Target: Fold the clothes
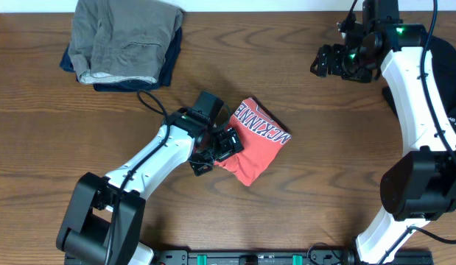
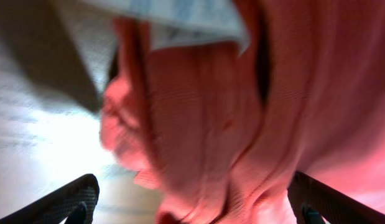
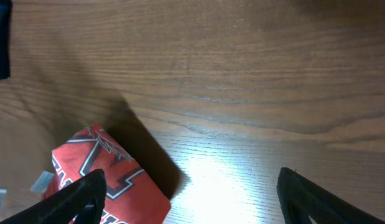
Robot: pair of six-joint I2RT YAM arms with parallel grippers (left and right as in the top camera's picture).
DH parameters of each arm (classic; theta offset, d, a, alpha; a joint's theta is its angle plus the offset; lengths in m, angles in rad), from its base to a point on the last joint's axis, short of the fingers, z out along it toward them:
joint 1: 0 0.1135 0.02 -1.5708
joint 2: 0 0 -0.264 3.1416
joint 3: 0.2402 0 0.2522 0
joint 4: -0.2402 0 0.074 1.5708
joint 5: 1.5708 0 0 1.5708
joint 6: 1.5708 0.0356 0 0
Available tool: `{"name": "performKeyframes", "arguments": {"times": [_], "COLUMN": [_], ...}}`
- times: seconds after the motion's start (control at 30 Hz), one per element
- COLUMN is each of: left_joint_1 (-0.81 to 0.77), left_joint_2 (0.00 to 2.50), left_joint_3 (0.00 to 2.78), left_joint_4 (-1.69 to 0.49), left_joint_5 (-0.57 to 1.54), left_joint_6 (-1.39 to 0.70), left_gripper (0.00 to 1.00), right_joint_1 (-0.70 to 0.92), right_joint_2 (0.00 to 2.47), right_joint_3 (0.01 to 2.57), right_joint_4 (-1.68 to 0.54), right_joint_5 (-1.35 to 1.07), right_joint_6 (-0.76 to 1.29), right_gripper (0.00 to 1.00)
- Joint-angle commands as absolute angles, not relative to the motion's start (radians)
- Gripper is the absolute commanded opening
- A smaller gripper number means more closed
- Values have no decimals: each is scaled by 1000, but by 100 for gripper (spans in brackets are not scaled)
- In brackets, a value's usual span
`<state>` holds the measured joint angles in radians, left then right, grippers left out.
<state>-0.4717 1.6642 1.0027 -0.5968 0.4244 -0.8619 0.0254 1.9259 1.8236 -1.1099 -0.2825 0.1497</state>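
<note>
Centrally on the wooden table lies the folded coral-red T-shirt, lettering up. At its 8 o'clock edge sits the left gripper, jaws spread wide with bunched fabric between them. Toward 2 o'clock the right gripper hangs over wood, jaws spread, pinching nothing. Folded grey and navy clothes are stacked at 11 o'clock.

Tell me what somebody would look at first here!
The bright red T-shirt, folded small in the middle of the table, grabs the eye first. The left gripper sits open right at its edge. A gray and blue pile of folded clothes lies in the far left corner.
</note>
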Motion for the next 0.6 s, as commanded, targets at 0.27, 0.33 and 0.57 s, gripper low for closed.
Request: {"name": "performKeyframes", "arguments": {"times": [0.27, 0.33, 0.57], "left_joint_1": [-490, -490, -490], "left_joint_2": [1674, 1686, 1753], "left_joint_3": [971, 971, 971], "left_joint_4": [-498, -496, -449], "left_joint_5": [438, 439, 458], "left_joint_6": [-964, -967, -967], "left_gripper": [98, 98, 59], "right_joint_1": [20, 20, 20], "right_joint_2": [1937, 1937, 1937], "right_joint_3": [1819, 1819, 1819], "right_joint_4": [-1111, -1112, -1110], "right_joint_5": [-258, -258, -258], "right_joint_6": [160, 160, 160], "right_gripper": [86, 86, 86]}}
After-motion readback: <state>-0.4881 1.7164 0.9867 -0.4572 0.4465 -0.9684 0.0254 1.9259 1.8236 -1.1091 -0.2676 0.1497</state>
